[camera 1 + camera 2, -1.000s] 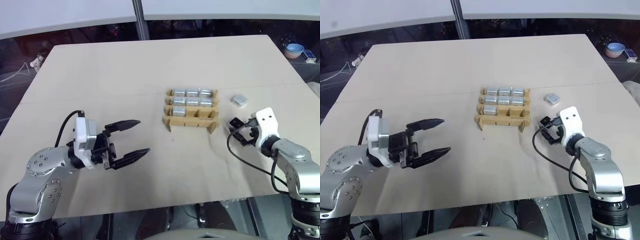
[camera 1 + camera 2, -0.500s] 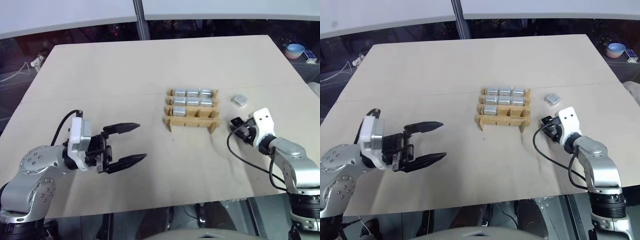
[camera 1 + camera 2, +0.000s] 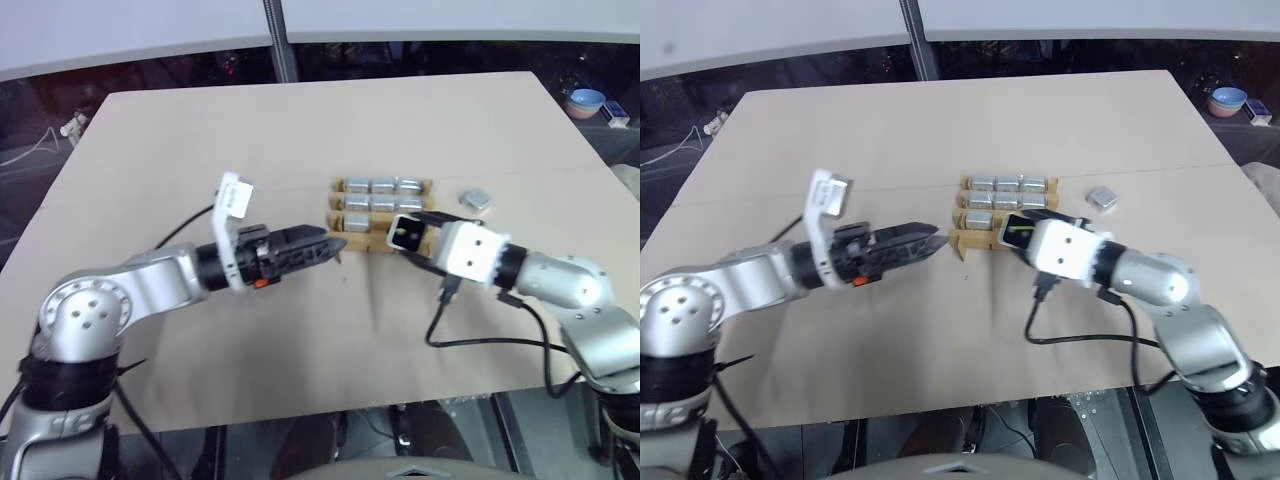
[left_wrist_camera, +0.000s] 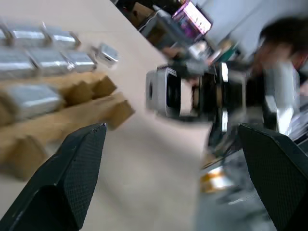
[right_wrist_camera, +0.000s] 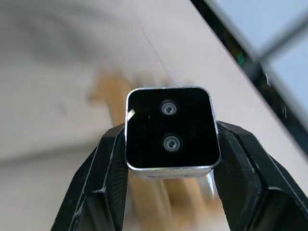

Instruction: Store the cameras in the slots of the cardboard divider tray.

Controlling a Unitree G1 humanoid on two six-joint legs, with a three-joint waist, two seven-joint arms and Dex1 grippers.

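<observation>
The cardboard divider tray lies at the table's middle. Several cameras fill its back and middle rows, and one sits in the front row's left slot. Another camera lies loose on the table to the tray's right. My right gripper is shut on a camera, its black face with two small lenses turned toward the wrist. That camera hangs over the tray's front right part. My left gripper is open and empty, its fingers wide apart, its tips at the tray's front left corner.
A black cable trails from my right arm across the table's near right part. A blue bowl sits beyond the table's far right corner. A metal pole rises behind the far edge.
My right gripper closed on a camera at the right, lifted it and swung left to the tray's front. My left gripper rolled and moved right, up to the tray's front left corner.
</observation>
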